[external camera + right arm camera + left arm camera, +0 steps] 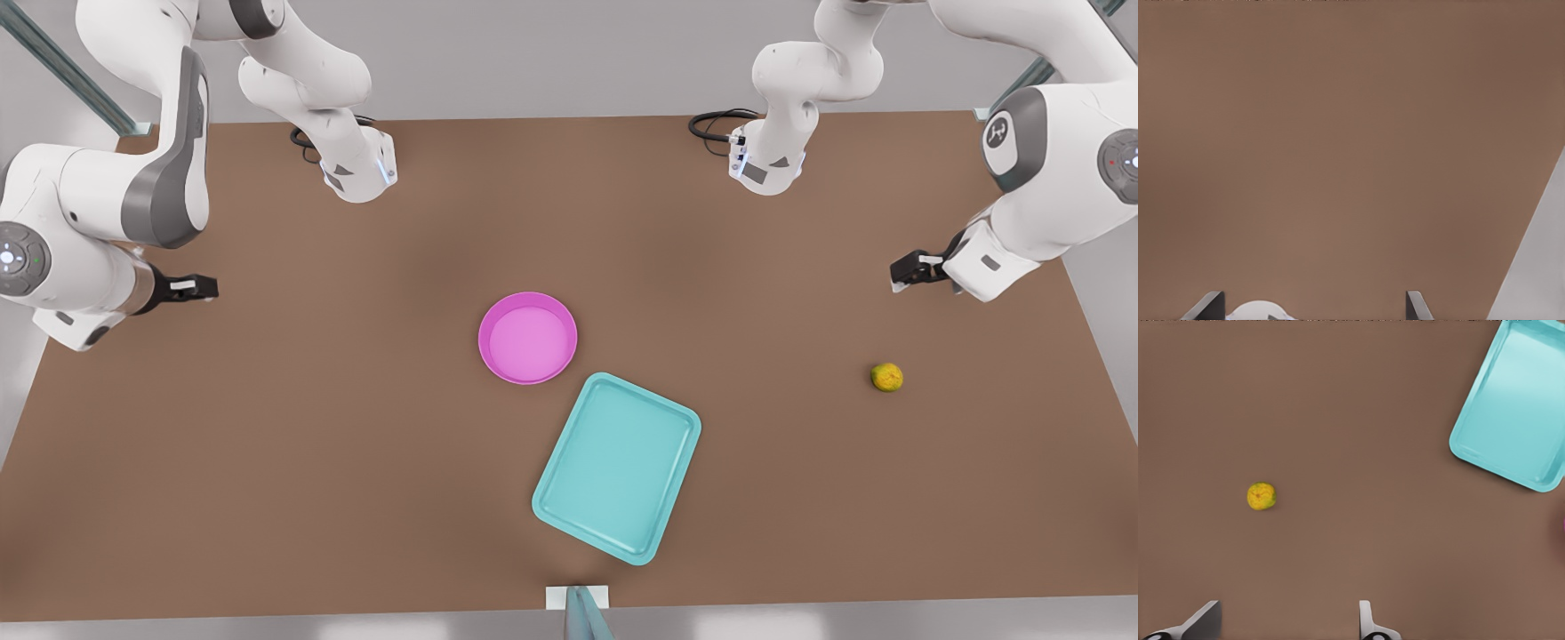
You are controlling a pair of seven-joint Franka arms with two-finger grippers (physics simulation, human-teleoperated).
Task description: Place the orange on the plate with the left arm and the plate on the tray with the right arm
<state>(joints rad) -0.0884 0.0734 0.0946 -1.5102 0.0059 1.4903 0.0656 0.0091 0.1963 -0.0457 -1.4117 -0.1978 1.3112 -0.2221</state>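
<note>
right gripper [191, 287]: hung over bare table [267, 444] at the front view's left, well apart from every loose thing; fingers [1211, 305] spread wide with nothing between them; this arm waited

plate [527, 338]: lay flat and empty near the table's middle, its rim just beside the tray's near corner; whether the two touched could not be told

tray [617, 466]: lay flat and empty, skewed on the table, toward the front view's lower middle

orange [886, 377]: sat alone on the table at the front view's right, well apart from plate and tray; in the left wrist view it lay ahead of the fingers, not between them

left gripper [916, 267]: hung above the table at the front view's right, near the orange but clear of it; fingers [1368, 623] spread apart and empty

handling, orange: probably light, firm and apt to roll; best pinched across its widest part from above

handling, plate: probably stiff and light, too wide to span; the raised rim looked the place to pinch

count: one orange; one plate; one tray; two arms; two grippers
</note>
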